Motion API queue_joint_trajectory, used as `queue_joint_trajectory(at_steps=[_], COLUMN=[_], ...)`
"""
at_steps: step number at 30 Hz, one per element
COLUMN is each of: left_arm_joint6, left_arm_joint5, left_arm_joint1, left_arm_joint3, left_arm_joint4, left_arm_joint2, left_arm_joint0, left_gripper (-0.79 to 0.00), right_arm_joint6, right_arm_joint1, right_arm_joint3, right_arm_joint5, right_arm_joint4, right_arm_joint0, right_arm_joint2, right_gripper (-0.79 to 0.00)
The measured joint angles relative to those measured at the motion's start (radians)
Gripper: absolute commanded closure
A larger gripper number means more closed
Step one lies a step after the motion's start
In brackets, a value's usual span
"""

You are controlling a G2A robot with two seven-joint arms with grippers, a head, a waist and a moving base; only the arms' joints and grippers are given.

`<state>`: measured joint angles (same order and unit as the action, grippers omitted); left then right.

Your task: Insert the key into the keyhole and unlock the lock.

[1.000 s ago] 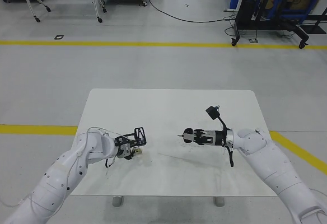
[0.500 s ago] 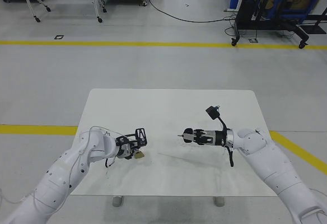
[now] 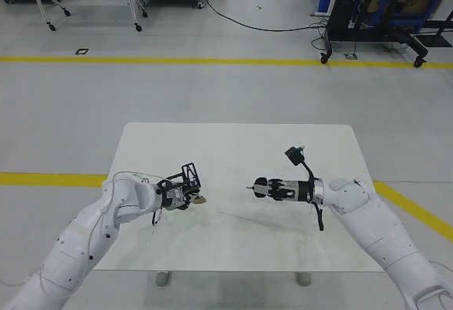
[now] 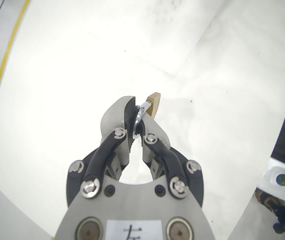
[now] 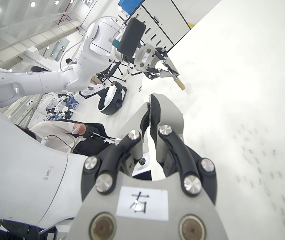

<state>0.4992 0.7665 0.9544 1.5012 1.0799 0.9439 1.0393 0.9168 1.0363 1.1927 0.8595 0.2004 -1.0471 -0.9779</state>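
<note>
My left gripper (image 3: 190,198) is shut on the silver shackle (image 4: 138,118) of a small brass padlock (image 4: 154,106), which it holds above the white table (image 3: 234,147) left of centre. The lock body (image 3: 199,199) points toward the other arm. My right gripper (image 3: 257,188) is at mid-table, turned toward the lock and a short gap from it, its fingers closed on a small key whose thin tip (image 3: 249,187) sticks out. From the right wrist, the padlock (image 5: 180,83) hangs from the left gripper (image 5: 170,70) straight beyond my closed fingertips (image 5: 155,103).
The tabletop around both grippers is bare white surface. Yellow floor lines run behind and beside the table. Carts and cables stand far back on the floor.
My left gripper has lifted the padlock off the table, carried it a little farther back and turned its body toward the right arm. The right arm has stayed still.
</note>
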Motion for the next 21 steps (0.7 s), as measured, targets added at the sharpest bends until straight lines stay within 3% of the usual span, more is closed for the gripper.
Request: queue_joint_trajectory(at_steps=[4, 6, 16, 18, 21], left_arm_joint6=[-0.158, -0.184, -0.083, -0.036, 0.072], left_arm_joint5=[-0.037, -0.023, 0.115, 0.098, -0.01], left_arm_joint1=[0.017, 0.034, 0.121, 0.139, 0.158], left_arm_joint3=[-0.085, -0.148, -0.414, -0.467, -0.526], left_arm_joint4=[-0.224, -0.373, -0.817, -0.952, -1.133], left_arm_joint2=[0.032, 0.014, -0.145, -0.169, -0.195], left_arm_joint0=[-0.004, -0.027, -0.192, -0.213, -0.267], left_gripper=[0.0, 0.0, 0.0, 0.0, 0.0], right_arm_joint6=[0.0, 0.0, -0.003, -0.043, -0.094], right_arm_joint1=[0.0, 0.0, 0.0, 0.004, 0.012], right_arm_joint3=[0.0, 0.0, 0.003, 0.027, 0.041], right_arm_joint5=[0.0, 0.0, -0.001, -0.005, -0.007], right_arm_joint4=[0.0, 0.0, 0.0, 0.012, 0.035], right_arm_joint0=[0.0, 0.0, -0.001, -0.011, -0.009], right_arm_joint2=[0.0, 0.0, 0.0, -0.001, 0.007], right_gripper=[0.0, 0.0, 0.0, 0.0, 0.0])
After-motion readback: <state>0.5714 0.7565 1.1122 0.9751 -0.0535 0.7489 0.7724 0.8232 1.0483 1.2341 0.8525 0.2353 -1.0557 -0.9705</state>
